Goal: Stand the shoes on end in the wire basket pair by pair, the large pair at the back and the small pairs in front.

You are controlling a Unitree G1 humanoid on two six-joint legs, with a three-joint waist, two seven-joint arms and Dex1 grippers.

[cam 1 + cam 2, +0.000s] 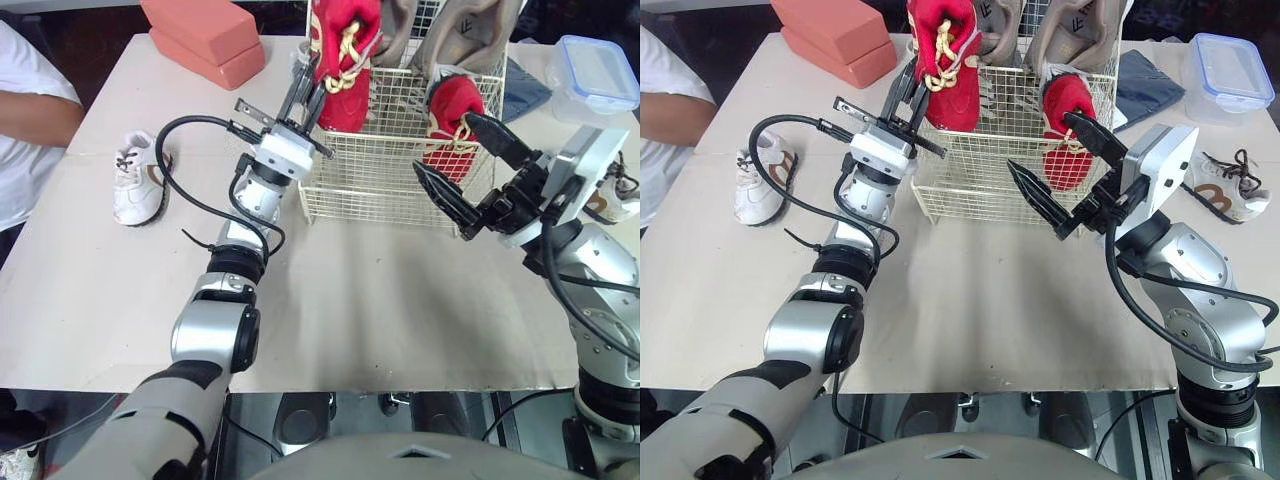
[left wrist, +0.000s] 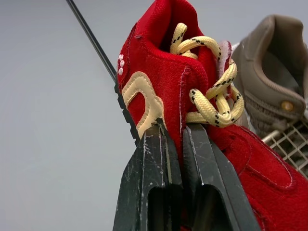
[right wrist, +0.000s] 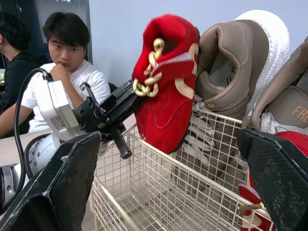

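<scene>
The left jaws are clamped on the collar of a red shoe (image 2: 159,91), holding it toe-down at the front left corner of the wire basket (image 1: 380,190). The right jaws stand wide apart at the basket's front right corner, gripping nothing. The second red shoe (image 1: 452,118) stands on end inside that corner, just beside one finger. The large tan pair (image 3: 231,67) stands at the back of the basket. On the counter (image 1: 350,300), one small white sneaker (image 1: 135,180) lies to the left and another (image 1: 1225,190) to the right, near a lidded plastic container (image 1: 595,72).
</scene>
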